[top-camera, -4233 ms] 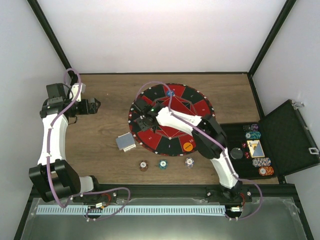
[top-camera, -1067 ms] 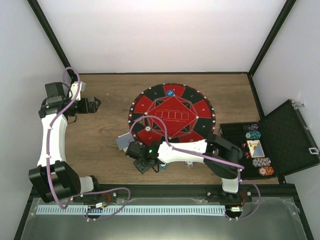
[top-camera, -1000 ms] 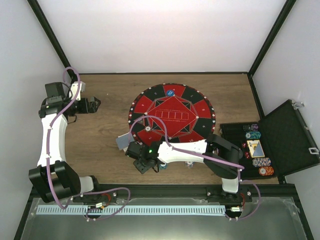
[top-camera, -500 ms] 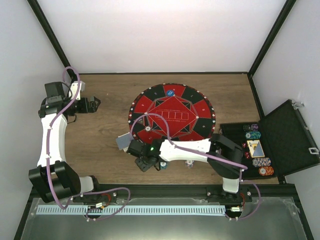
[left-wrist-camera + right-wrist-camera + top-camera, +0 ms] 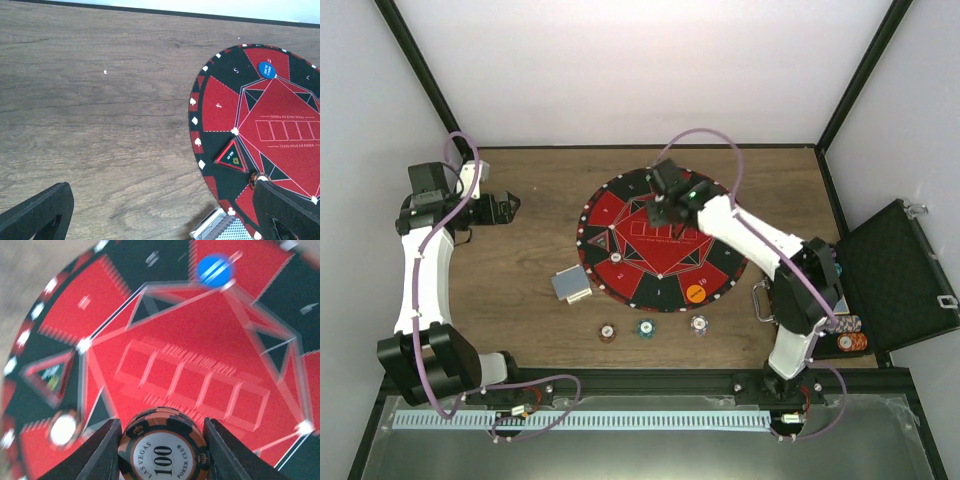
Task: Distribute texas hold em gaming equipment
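**Carrying a chip stack over the middle of the mat**

Clenched on a brown chip stack [image 5: 162, 455] marked 100, the right fingers [image 5: 100, 455] hang over the upper middle of the round mat [image 5: 722, 216]; the stack sits flat between both pads and shows its face to the wrist camera, so it has no long axis to line up, only a level to keep.

Seen from the right wrist, the row of five printed boxes [image 5: 192, 377] lies just above the stack in the frame, with the blue disc [image 5: 215, 270] further off at the upper right; any set-down here, by my reading, is a short drop rather than a reach.

The left fingers [image 5: 35, 215] are spread wide and grasp nothing; that arm sits at the left of the overhead frame, well apart from the mat, so the right arm is plainly the nearer one.

Room looks generous: the red centre is bare; the orange disc [image 5: 695, 294] lies on the mat's lower rim; the card deck [image 5: 571, 285] rests at its lower left edge; a brown chip [image 5: 608, 331], teal chip [image 5: 646, 327] and pale chip [image 5: 699, 323] lie in a line on the wooden surface [image 5: 520, 300] below it; the black case [image 5: 895, 275] stands open at the right edge.
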You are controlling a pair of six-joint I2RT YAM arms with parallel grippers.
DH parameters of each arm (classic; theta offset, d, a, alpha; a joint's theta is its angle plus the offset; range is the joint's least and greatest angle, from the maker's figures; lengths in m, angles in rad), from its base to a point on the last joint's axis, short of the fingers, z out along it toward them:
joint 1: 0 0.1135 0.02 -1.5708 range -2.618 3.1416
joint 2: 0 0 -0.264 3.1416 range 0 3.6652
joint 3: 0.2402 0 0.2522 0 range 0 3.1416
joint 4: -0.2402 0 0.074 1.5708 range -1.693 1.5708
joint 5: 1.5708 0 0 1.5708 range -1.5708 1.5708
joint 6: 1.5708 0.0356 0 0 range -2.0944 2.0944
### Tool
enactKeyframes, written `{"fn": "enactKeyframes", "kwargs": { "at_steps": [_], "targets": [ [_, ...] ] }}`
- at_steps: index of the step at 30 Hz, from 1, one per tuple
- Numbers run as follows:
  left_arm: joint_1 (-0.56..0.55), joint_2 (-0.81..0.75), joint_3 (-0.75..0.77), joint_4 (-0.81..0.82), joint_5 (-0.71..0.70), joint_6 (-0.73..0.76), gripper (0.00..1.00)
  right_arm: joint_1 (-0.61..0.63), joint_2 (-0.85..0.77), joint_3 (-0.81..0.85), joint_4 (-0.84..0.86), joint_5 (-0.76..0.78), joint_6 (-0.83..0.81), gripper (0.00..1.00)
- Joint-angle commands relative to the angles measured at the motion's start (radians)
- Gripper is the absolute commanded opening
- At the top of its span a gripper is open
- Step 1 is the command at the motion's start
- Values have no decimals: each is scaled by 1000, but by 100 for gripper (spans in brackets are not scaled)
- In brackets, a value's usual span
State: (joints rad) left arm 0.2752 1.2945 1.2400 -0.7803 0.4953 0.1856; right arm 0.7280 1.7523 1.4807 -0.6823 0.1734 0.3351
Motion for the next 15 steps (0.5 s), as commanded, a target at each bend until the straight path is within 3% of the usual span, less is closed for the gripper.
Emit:
{"fn": "enactKeyframes", "kwargs": {
  "at_steps": [1, 6, 11, 15],
  "targets": [
    [4, -5, 26, -5, 9, -8, 100, -149, 121, 165, 51, 17, -69, 3],
    [5, 2, 21, -6, 6, -6, 100, -254, 342, 380, 25, 0, -92, 3],
    [4, 15, 25, -10, 10, -2, 100, -281, 535, 573, -17, -22, -108, 3],
    [5, 23, 28, -7, 13, -1, 100, -283, 639, 624, -31, -59, -100, 3]
  ]
}}
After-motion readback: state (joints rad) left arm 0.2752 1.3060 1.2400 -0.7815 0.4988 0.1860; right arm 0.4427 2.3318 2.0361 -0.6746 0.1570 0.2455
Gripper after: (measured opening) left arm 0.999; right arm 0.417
